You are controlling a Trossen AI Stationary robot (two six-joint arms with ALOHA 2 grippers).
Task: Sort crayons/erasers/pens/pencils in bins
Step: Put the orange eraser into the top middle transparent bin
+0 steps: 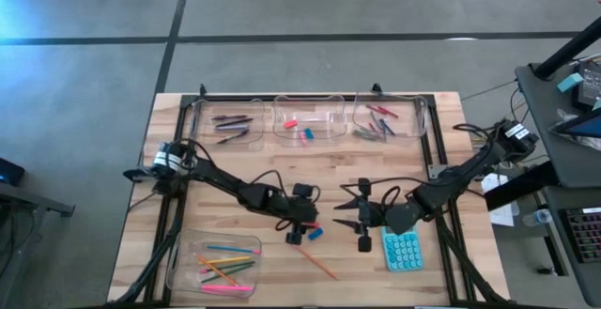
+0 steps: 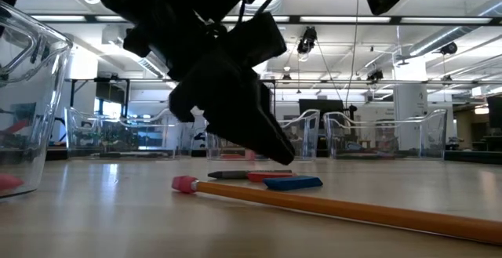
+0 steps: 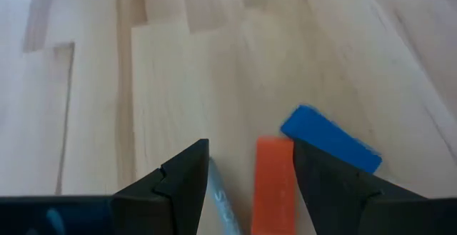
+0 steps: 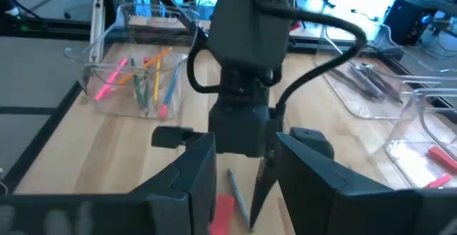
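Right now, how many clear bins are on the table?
4. Three stand in a row along the far edge: left, middle and right. The fourth bin sits at the near left corner. None seems hidden.

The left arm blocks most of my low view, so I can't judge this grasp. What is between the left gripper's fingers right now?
Observer: The left wrist view shows the left gripper open, straddling a red eraser and a grey stick that lie on the table.
Operator: And the blue eraser?
Observer: The blue eraser lies just outside one finger, not between them.
Operator: Where is the right arm?
Observer: In the high view, the right gripper hovers open beside the teal calculator, pointing at the left one.
Operator: Which bin takes erasers?
Observer: The middle bin of the far row holds small pink and blue pieces.
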